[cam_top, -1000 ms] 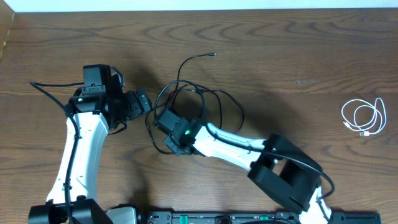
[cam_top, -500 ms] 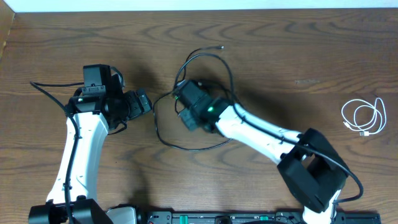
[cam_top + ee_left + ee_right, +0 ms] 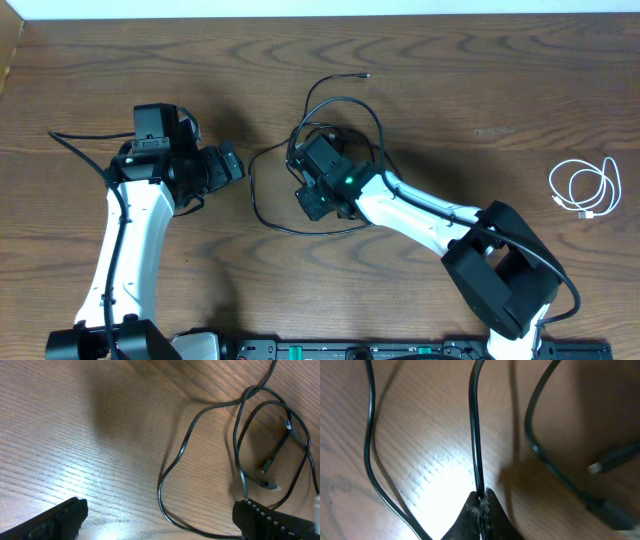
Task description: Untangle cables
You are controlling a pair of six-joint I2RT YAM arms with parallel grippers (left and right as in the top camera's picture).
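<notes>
A brown, wood-grained surface (image 3: 480, 60) is seen. The long black cable (image 3: 160, 491) is spread thinly in loose, overlapping loops around the middle of it, with one small plug end lying nearest the far edge. The shorter white cable (image 3: 552, 185) is coiled neatly near the right edge, well apart from the black one. A strand of the black cable is pinched in the right pincer (image 3: 481, 497). The left pincer (image 3: 228, 165) is held wide just left of the loops, with nothing gripped.
</notes>
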